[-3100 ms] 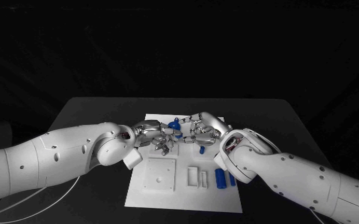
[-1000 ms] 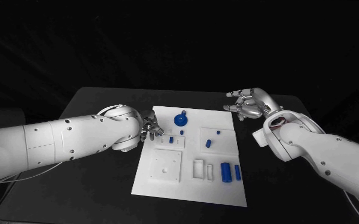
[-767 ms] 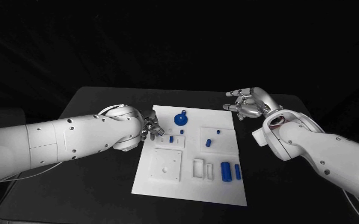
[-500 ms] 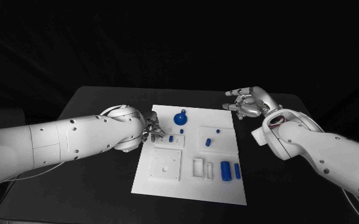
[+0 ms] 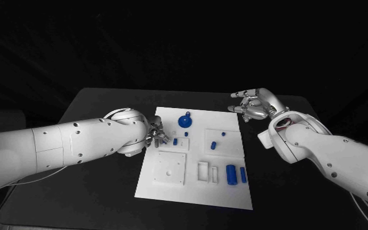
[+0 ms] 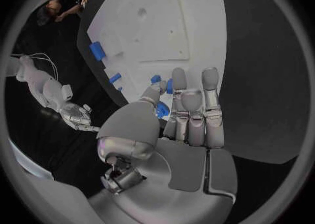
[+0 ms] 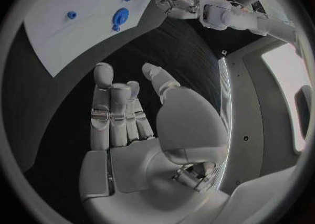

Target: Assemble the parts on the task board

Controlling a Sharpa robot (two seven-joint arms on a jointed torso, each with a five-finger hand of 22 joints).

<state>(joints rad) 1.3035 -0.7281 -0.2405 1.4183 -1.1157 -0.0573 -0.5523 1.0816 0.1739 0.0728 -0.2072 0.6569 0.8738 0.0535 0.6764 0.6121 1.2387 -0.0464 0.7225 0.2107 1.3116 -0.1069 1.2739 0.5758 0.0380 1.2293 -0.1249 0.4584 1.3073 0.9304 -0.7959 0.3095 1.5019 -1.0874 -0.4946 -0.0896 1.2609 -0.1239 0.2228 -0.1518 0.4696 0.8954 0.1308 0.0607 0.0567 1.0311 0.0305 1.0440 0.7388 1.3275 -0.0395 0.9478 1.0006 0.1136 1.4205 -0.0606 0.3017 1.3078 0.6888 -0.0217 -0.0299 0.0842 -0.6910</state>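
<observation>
From the head view, the task board (image 5: 195, 158) lies mid-table. A round blue part (image 5: 185, 121) and small blue pegs (image 5: 214, 146) look seated, while 2 blue cylinders (image 5: 232, 174) lie loose near the front edge, so I judge work remains. The left hand (image 5: 157, 135) reaches over the board's left edge.

In the left wrist view, its fingers (image 6: 190, 106) are closed in a pinch at small blue parts; whether it holds one I cannot tell.

In the right wrist view, the right hand (image 7: 128, 114) is spread, empty, off the board.
</observation>
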